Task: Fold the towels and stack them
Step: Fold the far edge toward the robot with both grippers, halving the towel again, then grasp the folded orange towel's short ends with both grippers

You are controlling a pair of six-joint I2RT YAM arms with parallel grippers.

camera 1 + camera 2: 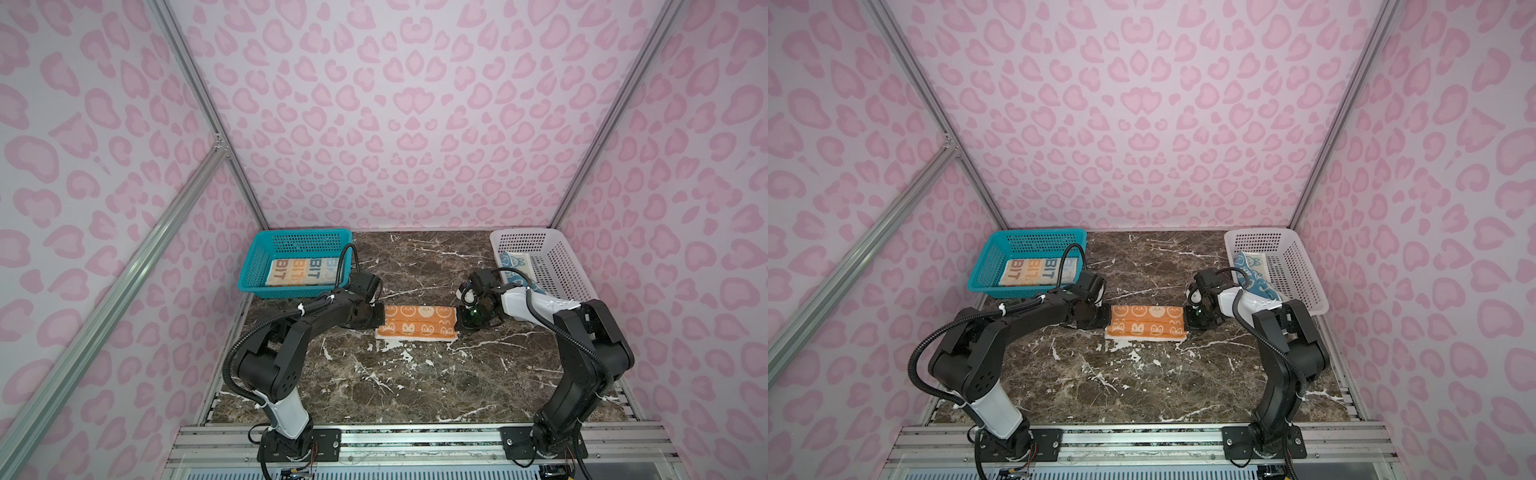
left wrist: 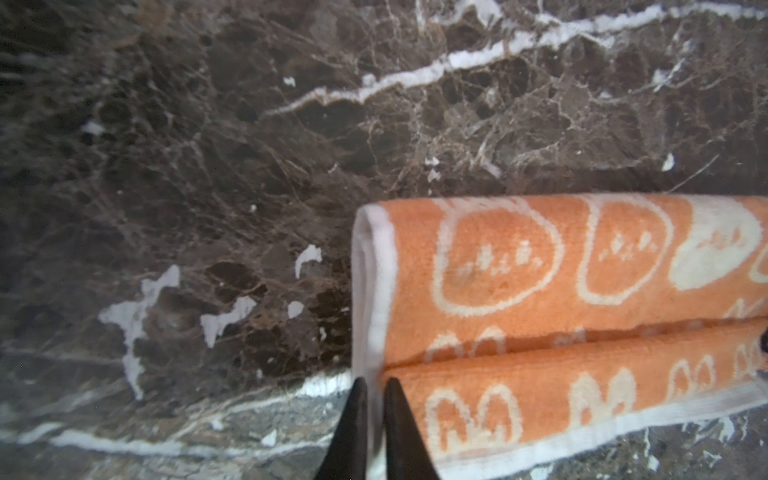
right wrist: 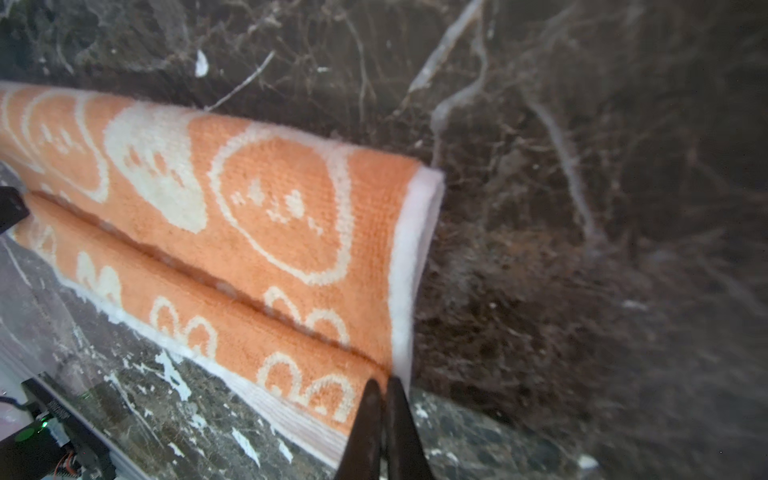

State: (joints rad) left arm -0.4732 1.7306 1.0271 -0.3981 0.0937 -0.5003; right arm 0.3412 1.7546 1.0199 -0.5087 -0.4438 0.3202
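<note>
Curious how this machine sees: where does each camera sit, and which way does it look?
Both top views: high over the near edge, looking down on the marble table, left arm, right arm.
Left wrist: on the left arm, facing the orange towel past its fingertips.
Right wrist: on the right arm, facing the towel's other end, fingertips showing.
Shared: all show that towel.

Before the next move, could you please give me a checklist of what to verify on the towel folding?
Orange rabbit-face terry towel folded, lying flat on the dark marble table: ok.
Left tool at its white hem, jaws narrowly apart astride it; grip: cannot tell.
Right tool at the opposite hem, jaws almost together; grip: cannot tell.
Cream lettered terry towel folded inside the teal perforated plastic basket: ok.
Blue rabbit-face terry towel in the white perforated plastic basket, folded: cannot tell, partly hidden.
</note>
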